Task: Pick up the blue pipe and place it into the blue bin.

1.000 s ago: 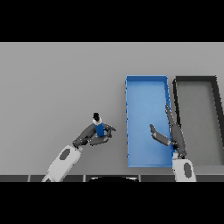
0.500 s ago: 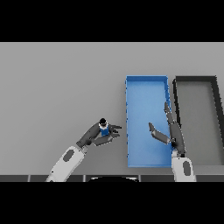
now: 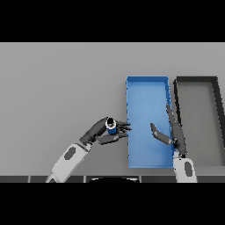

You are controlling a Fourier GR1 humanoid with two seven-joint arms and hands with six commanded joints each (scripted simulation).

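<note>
Just left of the blue bin (image 3: 147, 88) we see the left hand (image 3: 99, 132) with its fingers and thumb curled round the blue pipe (image 3: 111, 126), which stands roughly upright in the grasp, its dark open end facing up. We place the pipe beside the bin's left wall, outside it, with the fingertips (image 3: 126, 128) reaching to that wall. Over the bin's right side we find the right hand (image 3: 172, 134), fingers straight and thumb spread wide, holding nothing. Right of the blue bin, just beside it, we see a black bin (image 3: 196, 80) on the grey table (image 3: 57, 83)
</note>
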